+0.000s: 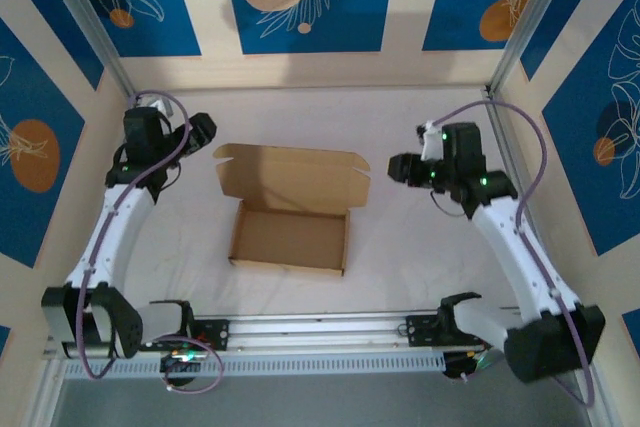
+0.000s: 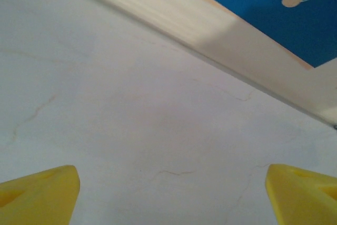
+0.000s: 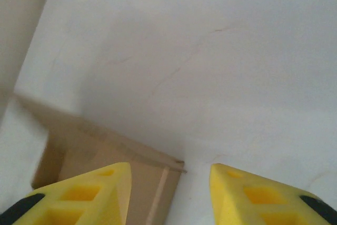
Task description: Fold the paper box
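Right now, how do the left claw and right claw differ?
Opening: the left claw is spread wide; the right claw is much narrower, with a gap between its tips.
Aim: the right claw faces a corner of the plain brown cardboard paper box; the left claw faces the white table near the wall.
Shared: both have yellow tips, hold nothing and stand apart from the box, one on each side.

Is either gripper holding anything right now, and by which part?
Nothing is held. The left gripper is open above the table; the right gripper has its jaws apart with nothing between them, and the paper box lies untouched.
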Robot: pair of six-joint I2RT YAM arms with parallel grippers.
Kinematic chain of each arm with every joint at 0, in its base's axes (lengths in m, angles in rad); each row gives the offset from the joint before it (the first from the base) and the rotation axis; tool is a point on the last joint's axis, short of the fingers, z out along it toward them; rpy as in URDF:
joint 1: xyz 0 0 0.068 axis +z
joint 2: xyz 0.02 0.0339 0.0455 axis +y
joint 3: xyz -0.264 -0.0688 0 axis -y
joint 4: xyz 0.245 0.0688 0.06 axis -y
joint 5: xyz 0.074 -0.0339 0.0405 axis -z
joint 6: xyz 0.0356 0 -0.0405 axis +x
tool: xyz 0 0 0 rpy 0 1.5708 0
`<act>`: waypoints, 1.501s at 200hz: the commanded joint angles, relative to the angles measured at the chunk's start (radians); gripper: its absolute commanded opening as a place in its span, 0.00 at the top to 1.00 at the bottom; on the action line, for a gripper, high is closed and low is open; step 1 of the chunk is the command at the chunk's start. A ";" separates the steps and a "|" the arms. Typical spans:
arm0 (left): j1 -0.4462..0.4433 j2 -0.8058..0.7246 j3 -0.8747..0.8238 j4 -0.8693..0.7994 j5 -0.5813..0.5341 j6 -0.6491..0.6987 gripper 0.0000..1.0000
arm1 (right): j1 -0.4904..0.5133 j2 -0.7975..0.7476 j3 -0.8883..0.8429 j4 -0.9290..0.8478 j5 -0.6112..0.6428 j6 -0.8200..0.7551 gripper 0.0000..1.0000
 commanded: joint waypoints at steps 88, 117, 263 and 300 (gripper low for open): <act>-0.043 -0.169 -0.259 0.285 0.168 0.276 0.14 | 0.198 0.209 -0.033 0.181 0.119 -0.550 0.32; -0.048 -0.167 -0.282 0.304 0.158 0.313 0.14 | 0.203 0.267 -0.030 0.227 0.114 -0.530 0.37; -0.049 -0.056 -0.341 0.543 0.319 0.510 0.12 | 0.186 0.276 -0.021 0.448 0.186 -0.703 0.90; -0.033 0.036 -0.338 0.738 0.554 0.607 0.12 | 0.128 0.322 0.029 0.434 0.106 -0.724 0.89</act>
